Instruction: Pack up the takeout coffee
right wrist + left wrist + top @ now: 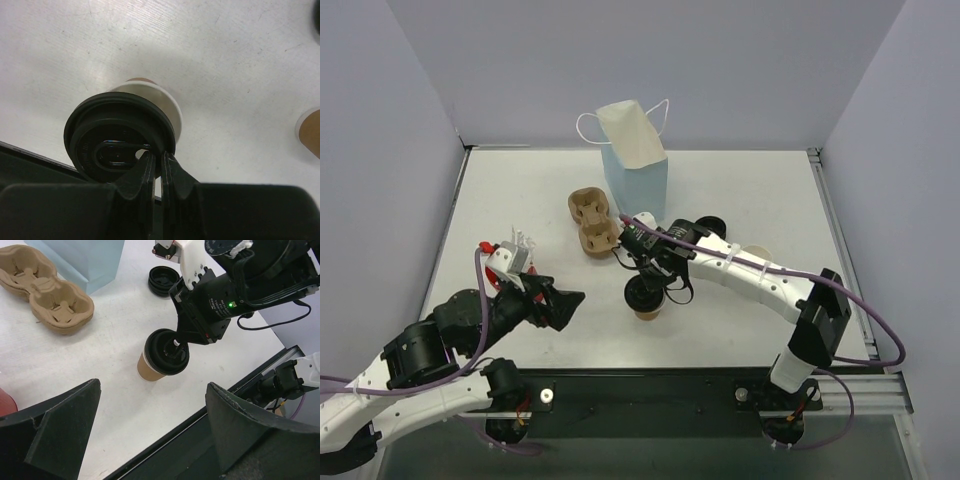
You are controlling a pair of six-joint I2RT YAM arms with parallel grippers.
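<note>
Pinching the rim of the black round plastic lid (117, 142), the right arm's fingers (142, 175) hold it askew atop the brown kraft paper cup (145, 371), standing mid-frame on the white tabletop (520, 200); the left arm's fingers (558, 306), lower left, are spread wide, holding nothing.

We count two brown kraft cups (146, 369), one red cup (4, 401), one pulp tray (50, 295) with two holes, one light blue bag (638, 175), one black lid (167, 351) and a second lid (164, 280).
</note>
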